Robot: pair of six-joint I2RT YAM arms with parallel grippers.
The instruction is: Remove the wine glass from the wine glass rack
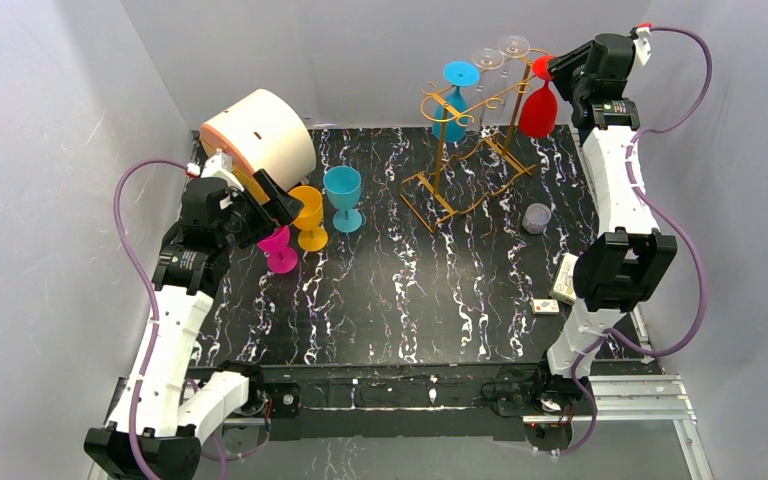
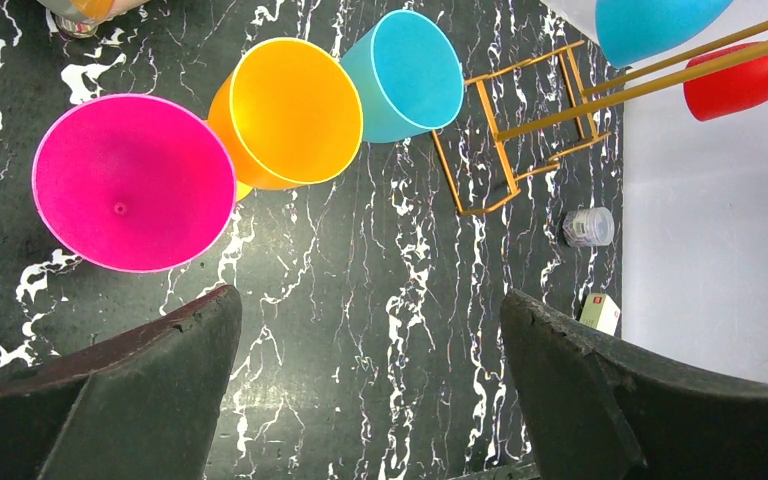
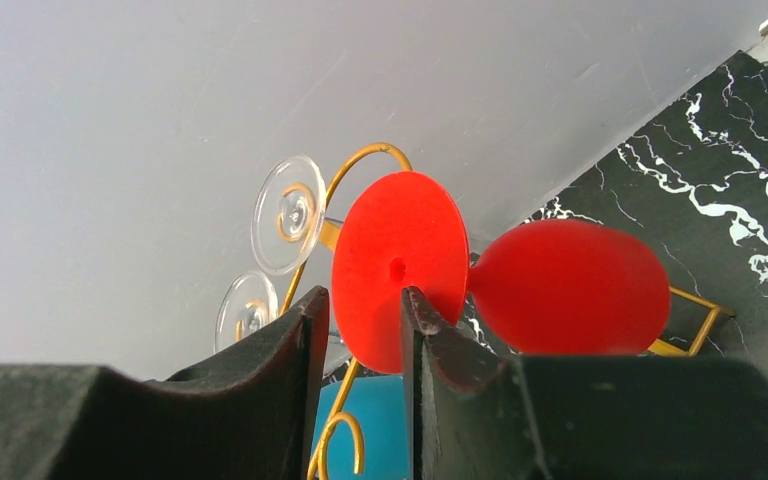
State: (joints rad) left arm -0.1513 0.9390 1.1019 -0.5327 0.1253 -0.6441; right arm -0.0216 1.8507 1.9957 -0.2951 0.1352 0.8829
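Left gripper (image 1: 265,205): table's 9 o'clock, jaws spread wide and empty, above the pink cup (image 2: 130,180), well apart from the rack.

Wine glass rack (image 1: 444,140): far end of the table, about 12 o'clock.

Red wine glass (image 1: 538,108): inverted at the rack's 3 o'clock end, foot up, bowl down, long axis near vertical. It seems to be on its hook.

Right gripper (image 1: 556,68): level with the foot, at 1 o'clock from the bowl, and plainly the nearer arm.

Right wrist view: foot disc at 12 o'clock off the fingertips, bowl at 3 o'clock. Jaws stand at a narrow slot. Cannot tell whether they clamp the foot or only frame it.

Judgement: the move turns on drawing the foot clear of the hook.
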